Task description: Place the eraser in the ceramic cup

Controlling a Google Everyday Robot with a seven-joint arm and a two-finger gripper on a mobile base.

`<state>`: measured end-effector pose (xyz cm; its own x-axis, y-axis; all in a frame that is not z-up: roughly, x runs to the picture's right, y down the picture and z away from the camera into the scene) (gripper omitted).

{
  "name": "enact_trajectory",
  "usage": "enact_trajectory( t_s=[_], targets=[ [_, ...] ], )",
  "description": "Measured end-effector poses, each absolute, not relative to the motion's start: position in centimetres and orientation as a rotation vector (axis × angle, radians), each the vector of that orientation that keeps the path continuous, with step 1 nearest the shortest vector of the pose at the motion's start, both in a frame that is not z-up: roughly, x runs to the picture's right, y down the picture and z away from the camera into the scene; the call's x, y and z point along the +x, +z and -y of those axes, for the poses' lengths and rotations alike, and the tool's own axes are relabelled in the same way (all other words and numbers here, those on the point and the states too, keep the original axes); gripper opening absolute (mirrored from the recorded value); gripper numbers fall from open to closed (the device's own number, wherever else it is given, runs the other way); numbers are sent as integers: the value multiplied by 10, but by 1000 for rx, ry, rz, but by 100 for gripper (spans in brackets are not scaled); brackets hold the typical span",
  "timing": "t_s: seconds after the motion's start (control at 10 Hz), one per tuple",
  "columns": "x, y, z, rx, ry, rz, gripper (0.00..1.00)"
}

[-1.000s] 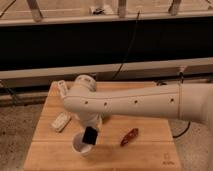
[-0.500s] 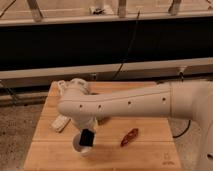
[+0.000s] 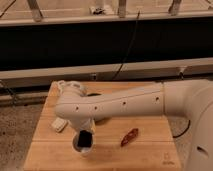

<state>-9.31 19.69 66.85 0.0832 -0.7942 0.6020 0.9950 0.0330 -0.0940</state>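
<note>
The ceramic cup (image 3: 83, 148) is small, white and round, and stands near the front left of the wooden table (image 3: 150, 155). My gripper (image 3: 85, 139) hangs at the end of the white arm (image 3: 120, 105), right over the cup's mouth and partly covering it. It shows as a dark block reaching into or just above the rim. I cannot tell the eraser apart from the gripper's dark end.
A small white flat block (image 3: 59, 125) lies on the table left of the cup. A red-brown elongated object (image 3: 130, 136) lies to the cup's right. A dark rounded thing (image 3: 94, 94) shows behind the arm. A black wall and cables run behind the table.
The gripper has shifted slightly left and down, so it now sits closer over the cup's mouth. The other objects have not moved.
</note>
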Motion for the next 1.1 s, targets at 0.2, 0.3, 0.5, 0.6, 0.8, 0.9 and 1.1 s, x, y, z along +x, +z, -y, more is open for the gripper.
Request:
enact_trajectory(
  t_s=[0.2, 0.3, 0.5, 0.6, 0.8, 0.9, 1.1],
  targets=[
    [-95, 669, -200, -567, -1466, 448, 0],
    [-95, 670, -201, -566, -1473, 449, 0],
    [-95, 670, -202, -565, -1488, 458, 1],
    [-95, 670, -203, -566, -1493, 462, 5],
    [-95, 670, -204, -562, -1525, 476, 10],
    [-93, 670, -205, -564, -1527, 480, 13],
    [-92, 669, -205, -565, -1532, 484, 15]
  ],
)
